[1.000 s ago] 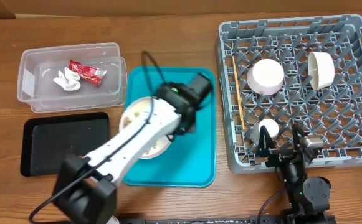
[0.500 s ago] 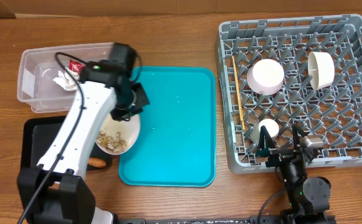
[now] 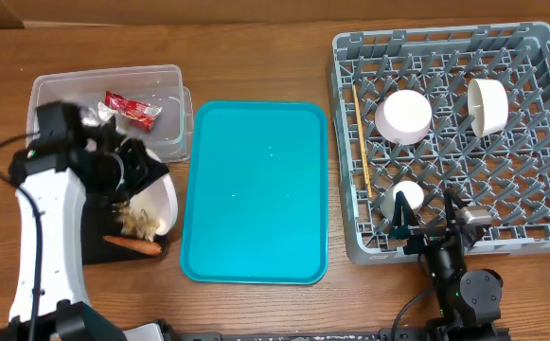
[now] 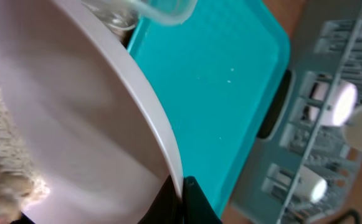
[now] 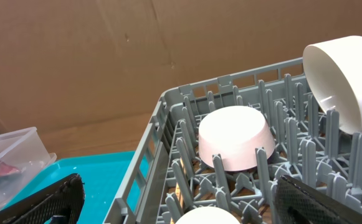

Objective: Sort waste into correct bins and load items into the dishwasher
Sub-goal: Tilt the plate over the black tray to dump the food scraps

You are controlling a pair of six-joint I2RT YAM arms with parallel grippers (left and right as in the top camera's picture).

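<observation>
My left gripper (image 3: pixel 134 173) is shut on the rim of the white plate (image 3: pixel 157 203) and holds it tilted over the black tray (image 3: pixel 93 248). In the left wrist view the fingertips (image 4: pixel 182 198) pinch the plate's rim (image 4: pixel 148 104). Beige food scraps (image 3: pixel 143 224) sit at the plate's low edge, and the orange stick (image 3: pixel 131 244) lies on the black tray. The clear tub (image 3: pixel 166 78) holds the red wrapper (image 3: pixel 131 109) and the paper ball (image 3: pixel 91 116). My right gripper (image 3: pixel 431 227) is open and empty at the grey rack's (image 3: pixel 540 57) front edge.
The teal tray (image 3: pixel 256 189) lies between the bins and the rack. The rack holds two white bowls (image 3: pixel 404 116) (image 3: pixel 488 102), a cup (image 3: pixel 403 198) and chopsticks (image 3: pixel 361 142). The right wrist view shows both bowls (image 5: pixel 237 137) (image 5: pixel 349 71) among upright pegs.
My left arm has swung the plate left, off the teal tray and over the black tray, and tipped it. The orange stick now lies on the black tray. The right arm is still.
</observation>
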